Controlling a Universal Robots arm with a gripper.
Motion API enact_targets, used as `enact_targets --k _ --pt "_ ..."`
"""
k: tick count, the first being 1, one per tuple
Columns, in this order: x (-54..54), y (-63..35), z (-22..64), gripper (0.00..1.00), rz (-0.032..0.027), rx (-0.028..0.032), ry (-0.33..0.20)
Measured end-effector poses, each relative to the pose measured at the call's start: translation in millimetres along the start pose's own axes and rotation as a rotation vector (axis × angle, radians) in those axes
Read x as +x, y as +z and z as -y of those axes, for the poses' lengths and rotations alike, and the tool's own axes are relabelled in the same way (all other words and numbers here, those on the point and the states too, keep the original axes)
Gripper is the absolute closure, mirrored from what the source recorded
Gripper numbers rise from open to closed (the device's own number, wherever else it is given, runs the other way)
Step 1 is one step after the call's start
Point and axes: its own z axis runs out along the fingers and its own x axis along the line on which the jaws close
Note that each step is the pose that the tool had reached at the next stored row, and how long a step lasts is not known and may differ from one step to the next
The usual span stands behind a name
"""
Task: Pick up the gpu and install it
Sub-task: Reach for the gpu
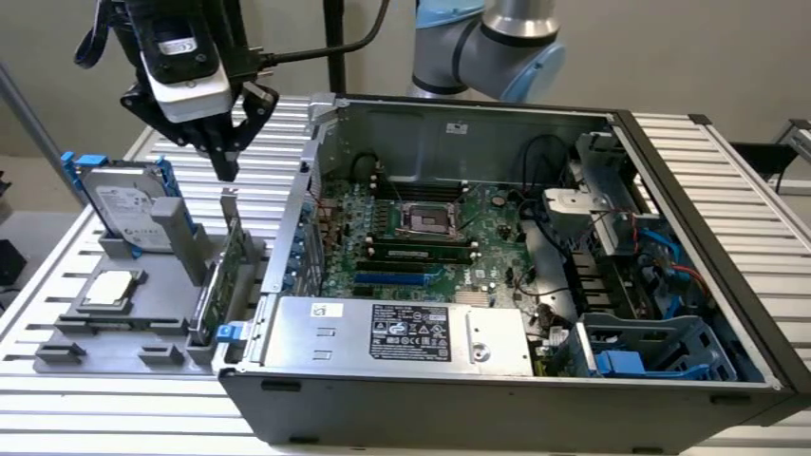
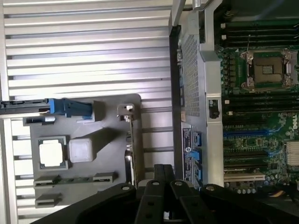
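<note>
On a gray holder (image 1: 121, 334), the gpu (image 1: 226, 261) stands just below closed fingers (image 1: 226, 163).

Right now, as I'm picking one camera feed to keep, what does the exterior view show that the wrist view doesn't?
The exterior view adds the power supply, the blue drive cage and the hard drive's labelled face. The wrist view adds the case's perforated rear panel, seen at a steep slant. Both share the gpu standing on edge in the grey holder, the CPU socket, and the shut fingers just over the gpu, holding nothing.
</note>
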Motion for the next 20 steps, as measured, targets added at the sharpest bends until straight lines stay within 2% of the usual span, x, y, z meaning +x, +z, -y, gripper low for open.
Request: enact_targets --k 5,9,13,20 --pt "21.3 3.4 6.4 0.89 0.0 0.0 0.0" --pt "31.0 4.7 13.9 0.89 0.0 0.0 0.0" --pt "35.0 4.9 22.2 0.89 -0.0001 0.0001 0.0" --pt "35.0 4.9 22.2 0.89 0.0001 0.0 0.0"
